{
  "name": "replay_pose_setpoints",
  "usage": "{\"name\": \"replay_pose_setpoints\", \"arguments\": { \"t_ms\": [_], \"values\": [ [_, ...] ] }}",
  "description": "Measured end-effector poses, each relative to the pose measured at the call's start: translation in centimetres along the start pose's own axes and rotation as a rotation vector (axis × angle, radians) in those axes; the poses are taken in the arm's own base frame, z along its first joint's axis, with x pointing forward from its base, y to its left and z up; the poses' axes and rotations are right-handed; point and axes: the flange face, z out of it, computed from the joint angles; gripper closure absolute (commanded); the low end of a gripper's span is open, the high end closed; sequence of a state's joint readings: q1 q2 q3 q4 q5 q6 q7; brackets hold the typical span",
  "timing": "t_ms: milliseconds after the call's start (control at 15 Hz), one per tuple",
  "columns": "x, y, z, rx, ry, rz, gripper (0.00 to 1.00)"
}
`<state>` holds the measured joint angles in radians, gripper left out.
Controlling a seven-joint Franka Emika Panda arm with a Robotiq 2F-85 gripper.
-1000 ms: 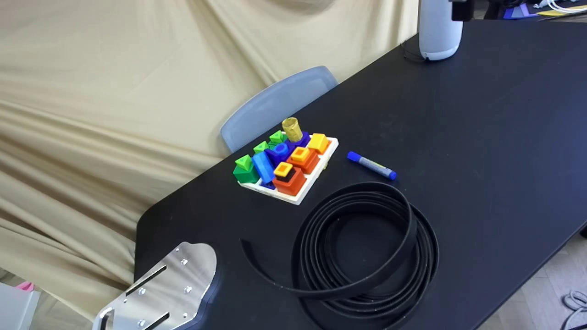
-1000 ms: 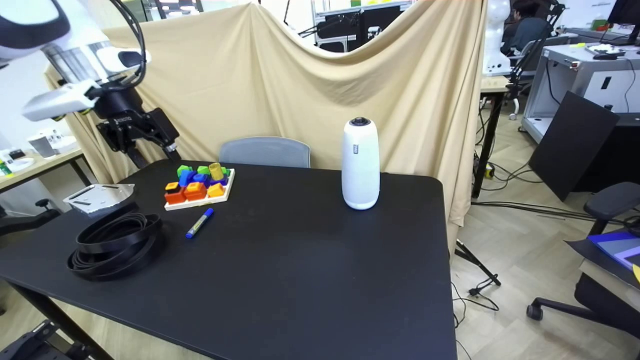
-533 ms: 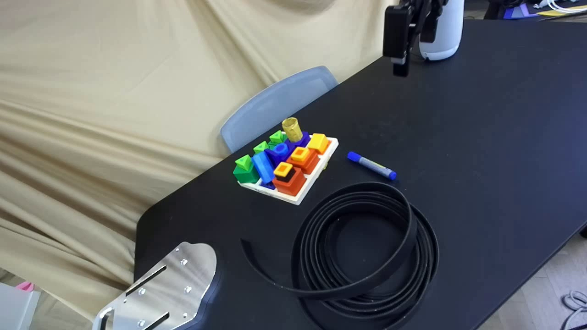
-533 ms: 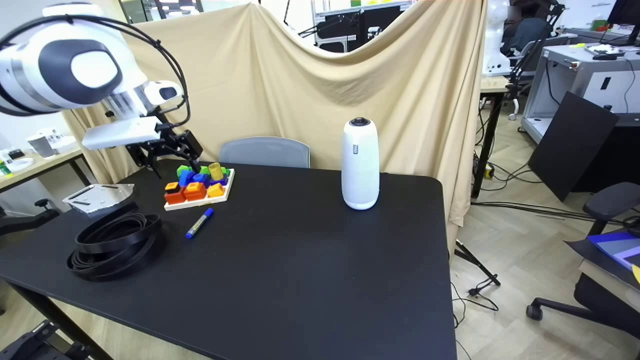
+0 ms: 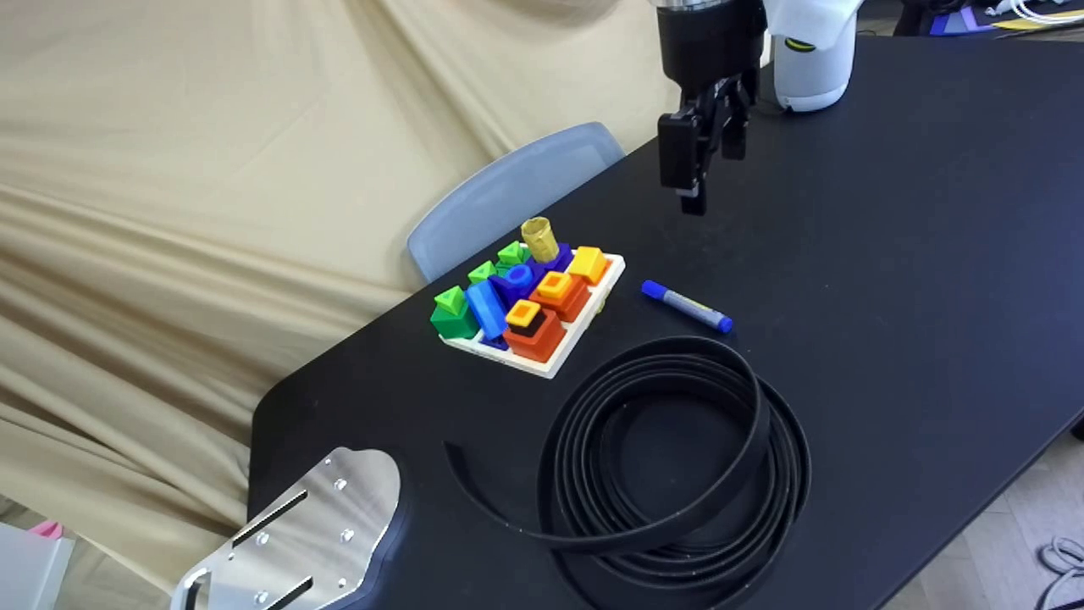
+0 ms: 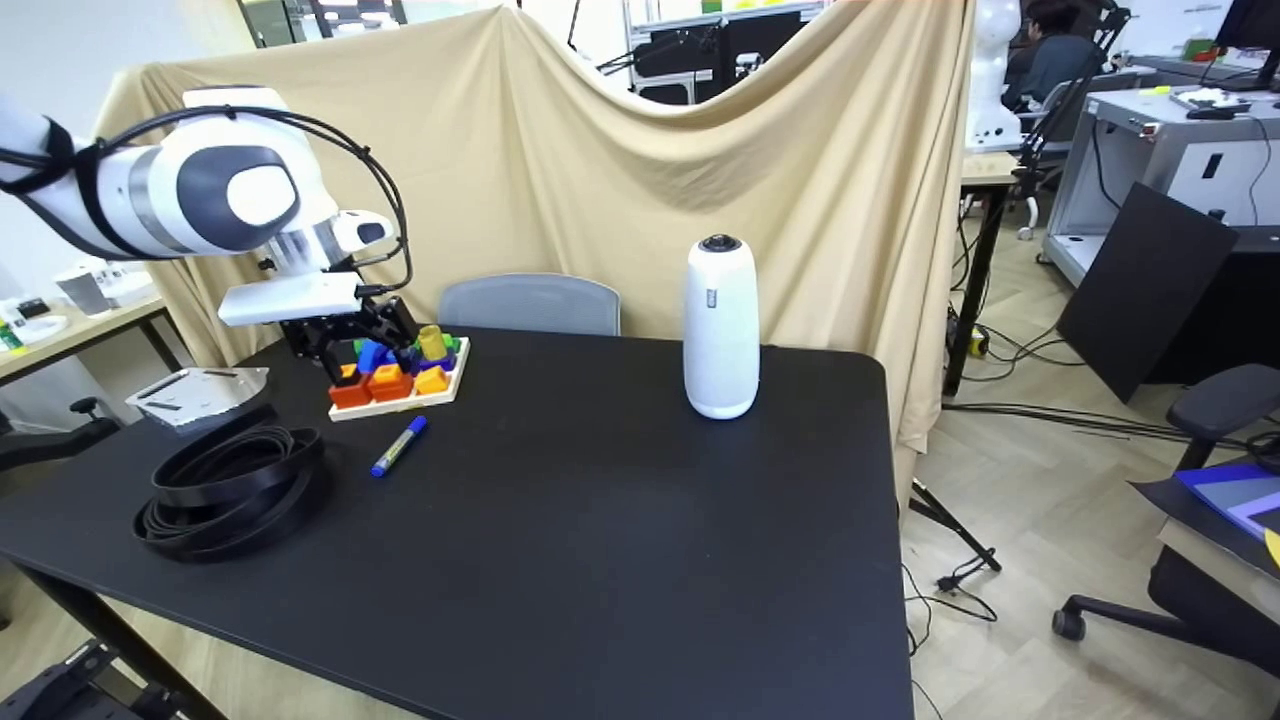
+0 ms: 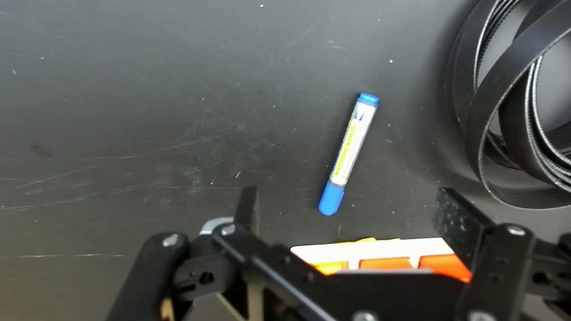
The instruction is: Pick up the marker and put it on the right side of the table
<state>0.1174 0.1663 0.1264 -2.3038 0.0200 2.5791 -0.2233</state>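
The marker point(image 5: 686, 306), blue at both ends with a white and yellow label, lies on the black table point(image 5: 889, 254). It lies between the toy tray and the coiled black cable. It also shows in an exterior view point(image 6: 399, 447) and in the wrist view point(image 7: 350, 147). My gripper point(image 5: 713, 180) is above the table, apart from the marker. In the wrist view my gripper point(image 7: 347, 203) is open with its jaws wide apart and nothing between them. The marker's capped end appears between the fingertips there, with the rest lying beyond them.
The white toy tray point(image 5: 584, 335) with coloured blocks sits beside the marker, partly under the gripper in the wrist view point(image 7: 366, 250). The coiled black cable point(image 6: 235, 490) lies close by. A tall white device point(image 6: 722, 330), a metal plate point(image 5: 313, 517) and a chair point(image 6: 530, 303) are around.
The arm has come down and moved in over the table towards the toy tray and the marker. The gripper now shows fully in both exterior views. The marker has not moved.
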Motion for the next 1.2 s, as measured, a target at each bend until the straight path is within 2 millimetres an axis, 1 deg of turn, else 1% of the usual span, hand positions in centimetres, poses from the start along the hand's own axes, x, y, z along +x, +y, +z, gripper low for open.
{"name": "replay_pose_setpoints", "arguments": {
  "t_ms": [133,267,400,667,867,1000,1200],
  "values": [
    [0.0,0.0,0.1,-0.001,-0.002,0.000,0.00],
    [0.1,0.0,0.9,-0.003,-0.002,0.023,0.00],
    [0.5,0.0,2.6,-0.004,0.000,0.065,0.00],
    [1.8,-0.5,7.2,-0.017,-0.003,0.173,0.00],
    [3.0,-1.4,10.0,-0.020,-0.014,0.218,0.00],
    [4.0,-2.1,11.3,-0.022,-0.017,0.235,0.00],
    [5.4,-2.9,12.5,-0.028,-0.016,0.250,0.00]
  ]
}}
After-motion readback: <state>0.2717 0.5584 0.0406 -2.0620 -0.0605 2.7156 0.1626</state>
